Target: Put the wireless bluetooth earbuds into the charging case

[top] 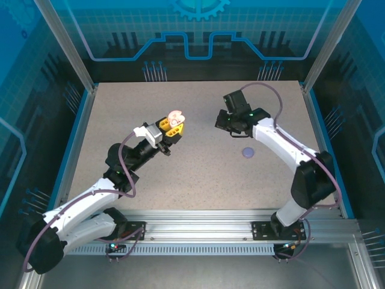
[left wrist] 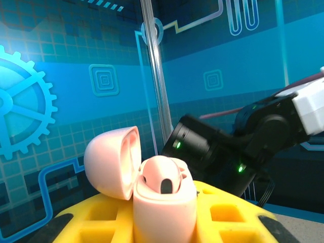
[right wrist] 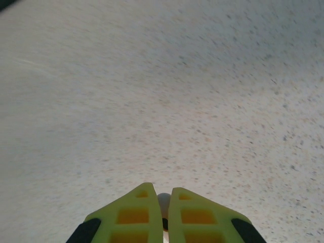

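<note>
Above the worktop, top view: left fingers (top: pixel 174 132) clamped on the pink charging case (top: pixel 175 117), lid open, raised left of centre; right arm (top: pixel 283 141) reaches toward it, wrist near; a purple round case (top: pixel 248 152) lies on the worktop (top: pixel 198 180), apart.
Left wrist view: the pink charging case (left wrist: pixel 164 202) stands upright between the yellow fingers (left wrist: pixel 223 212), lid hinged left; the right arm (left wrist: pixel 228 147) is close behind.
Right wrist view: right fingers (right wrist: pixel 136 217) nearly together, pinching a tiny pale earbud (right wrist: pixel 163 201) at their tips, over bare worktop (right wrist: pixel 162 101).
Step in hand: likely bringing the earbud to the open case.
Next move: line the tips over a free socket, lower, then release.
Hard to make out: the earbud's colour, mostly hidden by the fingers; whether a socket is already filled.
</note>
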You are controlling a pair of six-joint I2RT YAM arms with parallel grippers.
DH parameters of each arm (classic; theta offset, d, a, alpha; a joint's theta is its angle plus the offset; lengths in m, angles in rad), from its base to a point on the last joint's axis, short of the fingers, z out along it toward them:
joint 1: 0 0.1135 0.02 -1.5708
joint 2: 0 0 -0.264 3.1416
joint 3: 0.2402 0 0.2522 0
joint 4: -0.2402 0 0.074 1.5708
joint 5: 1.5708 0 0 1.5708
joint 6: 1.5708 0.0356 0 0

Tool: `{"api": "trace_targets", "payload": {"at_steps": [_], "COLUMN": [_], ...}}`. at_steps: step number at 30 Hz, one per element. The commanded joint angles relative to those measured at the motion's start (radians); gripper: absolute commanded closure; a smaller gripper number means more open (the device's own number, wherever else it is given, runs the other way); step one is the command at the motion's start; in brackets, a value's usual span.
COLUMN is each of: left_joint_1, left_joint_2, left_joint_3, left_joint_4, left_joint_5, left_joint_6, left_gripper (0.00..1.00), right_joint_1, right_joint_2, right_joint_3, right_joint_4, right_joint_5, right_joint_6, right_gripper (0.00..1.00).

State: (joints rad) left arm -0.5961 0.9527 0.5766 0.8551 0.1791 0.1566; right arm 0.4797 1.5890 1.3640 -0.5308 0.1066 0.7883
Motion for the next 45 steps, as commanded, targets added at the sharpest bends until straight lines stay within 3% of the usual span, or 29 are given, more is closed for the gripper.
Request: {"api": "trace_targets", "payload": {"at_steps": [1, 13, 28, 34, 45], "left_joint_1": [-0.005, -0.007, -0.035, -0.046, -0.047], "left_joint_2": [0.001, 0.066, 0.192, 0.219, 0.233], "left_joint_3": [0.022, 0.052, 0.132, 0.156, 0.17], "left_joint_4": [0.01, 0.028, 0.088, 0.099, 0.104], "left_joint_5": [0.008, 0.036, 0.045, 0.041, 0.046], "left_joint_6": [-0.008, -0.023, -0.051, -0.05, -0.055], "left_gripper": [1.0, 1.0, 1.0, 1.0, 1.0], "right_joint_1": [0.01, 0.006, 0.05, 0.104, 0.17], "right_joint_2": [-0.106, -0.335, -0.443, -0.463, -0.482], "right_joint_3": [-0.013, 0.004, -0.096, -0.156, -0.206], "right_joint_4": [0.099, 0.297, 0.613, 0.704, 0.698], "right_joint_5": [-0.072, -0.248, -0.404, -0.425, -0.405], "right_joint_6": [-0.046, -0.137, -0.085, -0.092, -0.106], "right_gripper": [0.97, 0.96, 0.95, 0.95, 0.95]}}
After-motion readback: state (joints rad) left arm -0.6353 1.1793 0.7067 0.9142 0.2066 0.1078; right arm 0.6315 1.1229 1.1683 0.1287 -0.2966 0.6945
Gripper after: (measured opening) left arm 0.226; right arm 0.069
